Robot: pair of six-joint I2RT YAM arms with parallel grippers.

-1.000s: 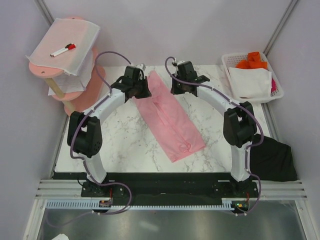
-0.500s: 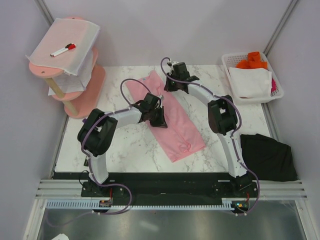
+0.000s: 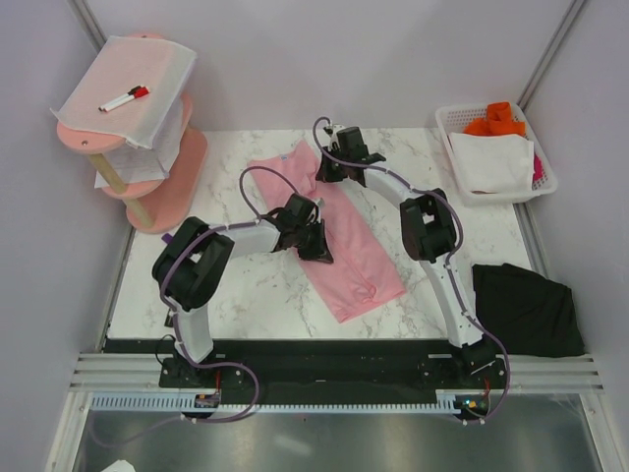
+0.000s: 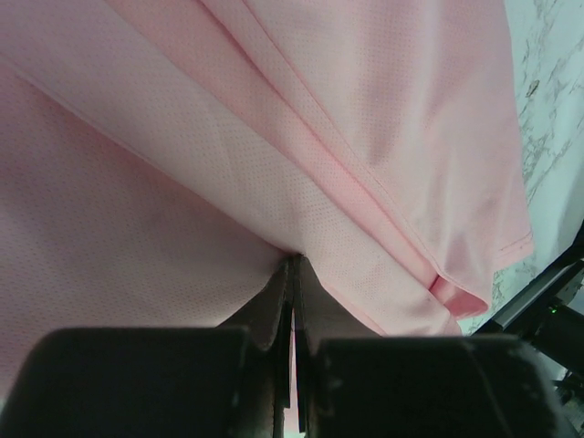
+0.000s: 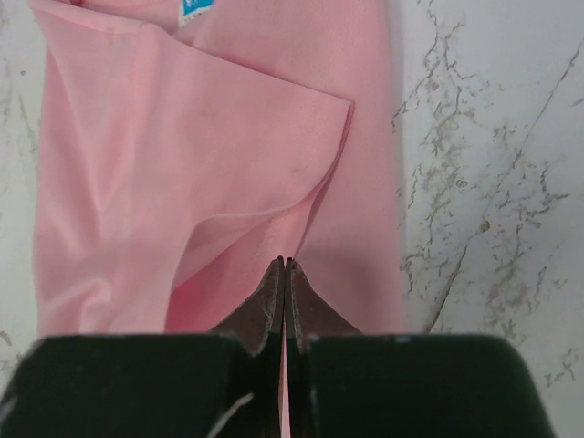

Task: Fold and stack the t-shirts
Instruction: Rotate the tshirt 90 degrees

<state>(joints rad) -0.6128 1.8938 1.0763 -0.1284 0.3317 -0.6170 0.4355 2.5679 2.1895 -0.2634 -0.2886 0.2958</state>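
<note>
1. Two claws are clamped on one garment, the pink t-shirt. It lies as a long diagonal strip on the marble table, with its far end toward the back left and its near end toward the front right.
2. My left claw sits at the strip's left edge, roughly midway along. From the left wrist camera I see the jaws pressed together with pink cloth drawn up between them, and folded layers spreading away beyond.
3. My right claw is at the shirt's far end, on its right side. The right wrist camera shows the jaws closed on a raised fold. A sleeve flap lies just ahead, and a small blue-and-white tag sits at the cloth's far edge.
4. One black t-shirt lies crumpled on the marble at the front right, reaching over its edge, beside the right arm's lower link and well apart from both claws.
</note>
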